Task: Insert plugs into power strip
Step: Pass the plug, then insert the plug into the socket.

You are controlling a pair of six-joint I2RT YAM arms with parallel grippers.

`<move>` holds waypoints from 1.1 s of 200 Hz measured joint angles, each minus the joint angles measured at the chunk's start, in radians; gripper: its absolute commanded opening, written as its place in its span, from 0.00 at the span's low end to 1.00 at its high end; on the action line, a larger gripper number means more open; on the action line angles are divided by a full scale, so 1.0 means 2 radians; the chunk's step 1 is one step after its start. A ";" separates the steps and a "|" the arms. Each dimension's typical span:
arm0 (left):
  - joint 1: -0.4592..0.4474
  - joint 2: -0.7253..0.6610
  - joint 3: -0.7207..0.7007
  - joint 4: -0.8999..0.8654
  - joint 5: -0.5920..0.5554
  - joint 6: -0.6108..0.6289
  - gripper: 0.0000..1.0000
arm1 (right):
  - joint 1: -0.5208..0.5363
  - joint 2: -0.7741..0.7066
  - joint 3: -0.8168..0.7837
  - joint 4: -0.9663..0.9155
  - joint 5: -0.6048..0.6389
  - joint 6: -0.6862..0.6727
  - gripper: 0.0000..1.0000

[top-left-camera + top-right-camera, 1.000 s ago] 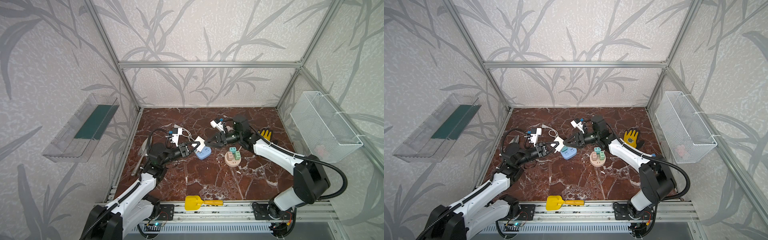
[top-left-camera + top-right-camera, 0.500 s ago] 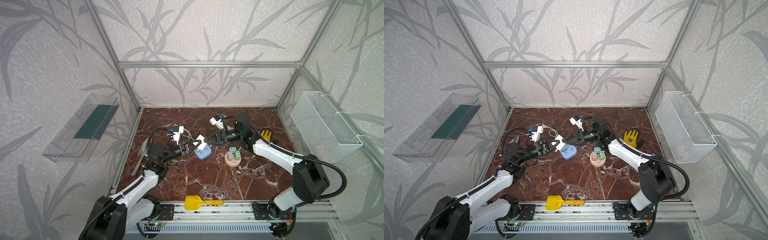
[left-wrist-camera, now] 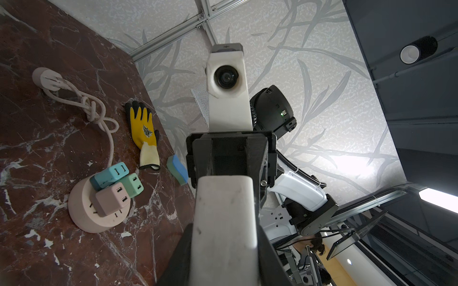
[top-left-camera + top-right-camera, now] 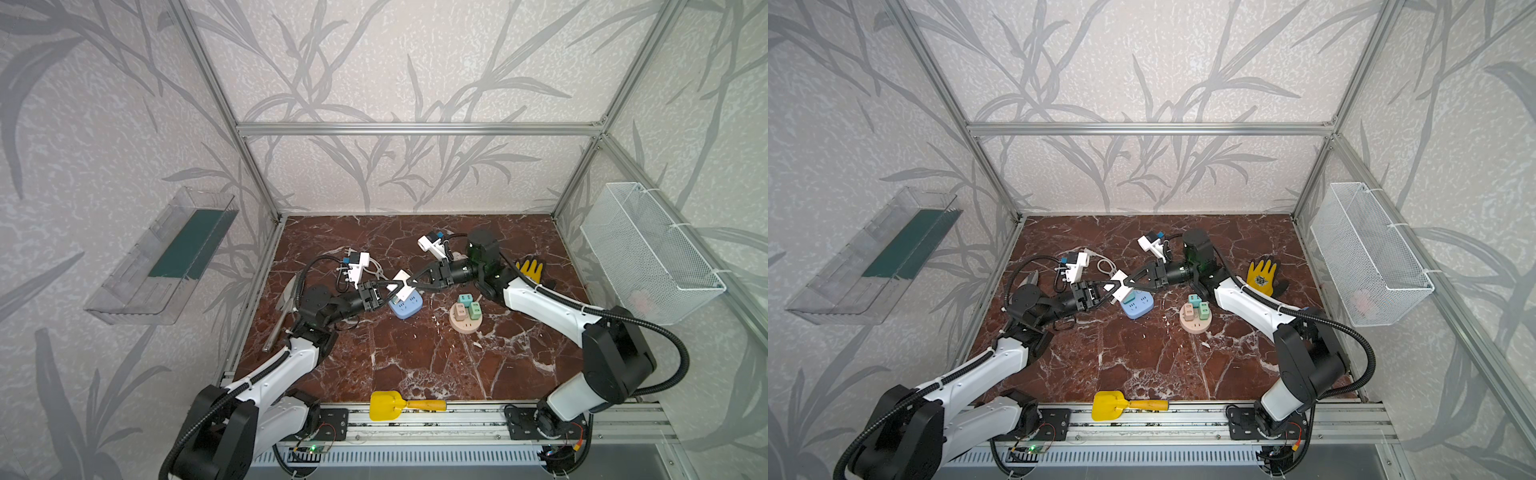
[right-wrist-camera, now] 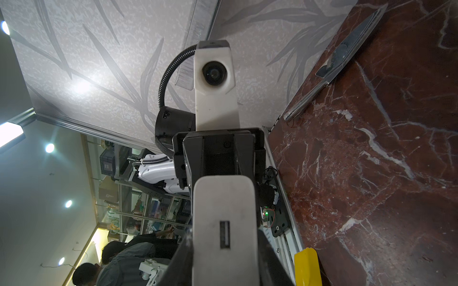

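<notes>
The white charger block (image 4: 401,286) hangs in the air between both arms, high above the table, with a blue squarish power strip (image 4: 405,311) lying on the marble. My left gripper (image 4: 392,287) is shut on the block from the left. My right gripper (image 4: 411,283) has its fingers pressed on the block's opposite end. In each wrist view the block (image 3: 224,222) (image 5: 224,222) fills the gap between the black fingers. To the right, a pink round power strip (image 4: 466,326) carries the teal (image 3: 109,174), green (image 3: 134,185) and pink (image 3: 111,200) cube plugs.
A yellow glove (image 4: 530,270) lies behind the right arm, with a blue-green sponge (image 3: 177,169) near it. A knotted cable (image 3: 91,109) lies at the back. A metal trowel (image 4: 286,305) lies along the left edge and a yellow scoop (image 4: 386,405) at the front rail. A wire basket (image 4: 648,253) hangs on the right wall.
My right gripper has stayed at the white charger block and its jaws have narrowed onto it. The left gripper has kept hold of the block, almost in the same place.
</notes>
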 measured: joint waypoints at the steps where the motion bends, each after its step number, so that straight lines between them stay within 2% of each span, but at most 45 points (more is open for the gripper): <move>1: 0.000 0.000 0.000 0.000 0.000 0.001 0.00 | 0.000 0.000 0.000 0.000 0.000 0.000 0.02; 14: 0.001 0.000 0.000 -0.001 0.000 0.001 0.00 | 0.000 0.000 0.000 0.000 0.000 0.000 0.00; 17: 0.001 0.000 0.000 -0.002 0.000 0.001 0.04 | 0.000 0.000 0.000 0.000 0.000 0.000 0.00; 30: 0.001 0.000 0.000 -0.008 -0.001 0.005 0.39 | 0.000 0.001 0.000 -0.003 0.002 -0.002 0.00; 46: 0.001 -0.002 0.003 -0.036 -0.004 0.022 0.69 | 0.001 0.001 0.000 -0.015 0.007 -0.008 0.00; 53: 0.002 -0.005 0.004 -0.059 -0.009 0.032 0.96 | 0.003 0.001 0.001 -0.028 0.010 -0.016 0.00; 55: 0.002 -0.006 0.005 -0.066 -0.012 0.037 0.98 | 0.003 0.001 0.001 -0.034 0.012 -0.021 0.00; 102: 0.017 -0.089 0.042 -0.308 -0.093 0.143 0.99 | 0.006 0.001 0.033 -0.175 0.081 -0.113 0.00; 143: 0.040 -0.139 0.126 -0.498 -0.189 0.246 0.99 | 0.001 0.001 0.074 -0.266 0.163 -0.193 0.00; 186: 0.046 -0.149 0.147 -0.597 -0.256 0.299 0.99 | -0.001 0.001 0.074 -0.291 0.266 -0.239 0.00; 220: 0.047 -0.167 0.133 -0.616 -0.274 0.306 0.98 | -0.001 0.001 0.064 -0.299 0.341 -0.270 0.00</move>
